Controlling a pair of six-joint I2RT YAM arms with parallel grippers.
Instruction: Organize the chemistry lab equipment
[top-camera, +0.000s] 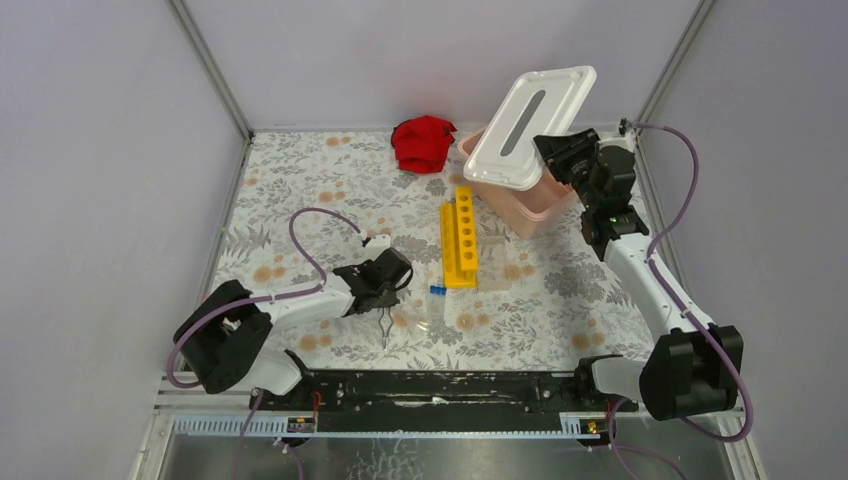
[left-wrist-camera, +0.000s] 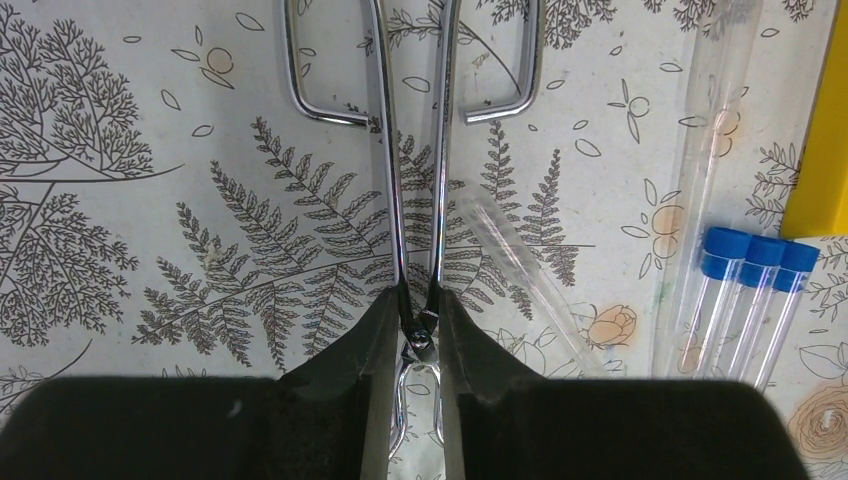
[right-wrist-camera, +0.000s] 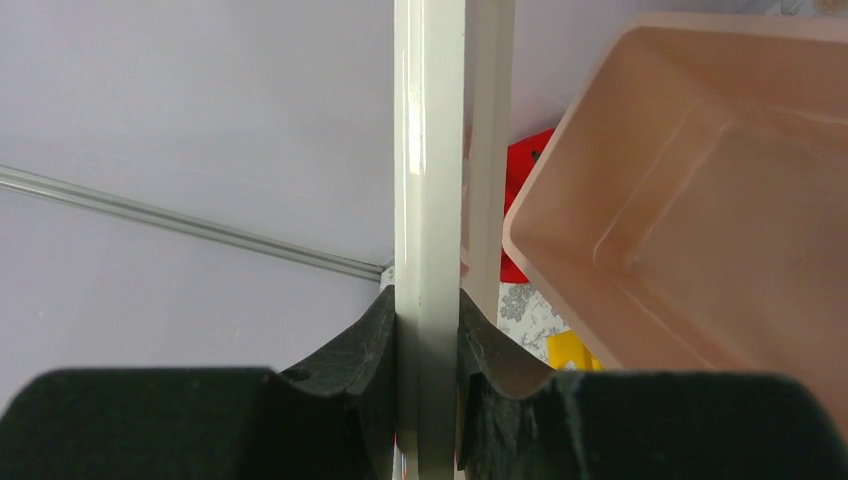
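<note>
Status: early; nothing is sorted yet.

- Left gripper (left-wrist-camera: 412, 330): jaws pinching the metal tongs (left-wrist-camera: 385, 180) just ahead of the pivot, with the two thin arms drawn close together and the bent tips pointing away. The tongs are left of centre on the table (top-camera: 300, 190), towards its near edge. Cannot tell whether they are off the surface.
- Right gripper (right-wrist-camera: 428, 312): clamped on the edge of the white lid (right-wrist-camera: 428, 150), holding it tilted up above the pinkish bin (right-wrist-camera: 700, 200) at the far right corner. The bin is open, and the part of its interior that shows is empty.
- Yellow test-tube rack (top-camera: 462, 235): lies mid-table, running far to near. The holes that show are unfilled.
- Blue-capped tubes (left-wrist-camera: 757, 290): three side by side on the table by the rack's near end, not in the rack.
- Uncapped clear tubes (left-wrist-camera: 700, 150): two loose near the capped ones.
- Red cloth (top-camera: 422, 142): far edge, beside the bin.

Judgement: done, the bin is opened and the tongs are gripped. Left to do: tongs, tubes and rack to be put away, then the lid put back on.
</note>
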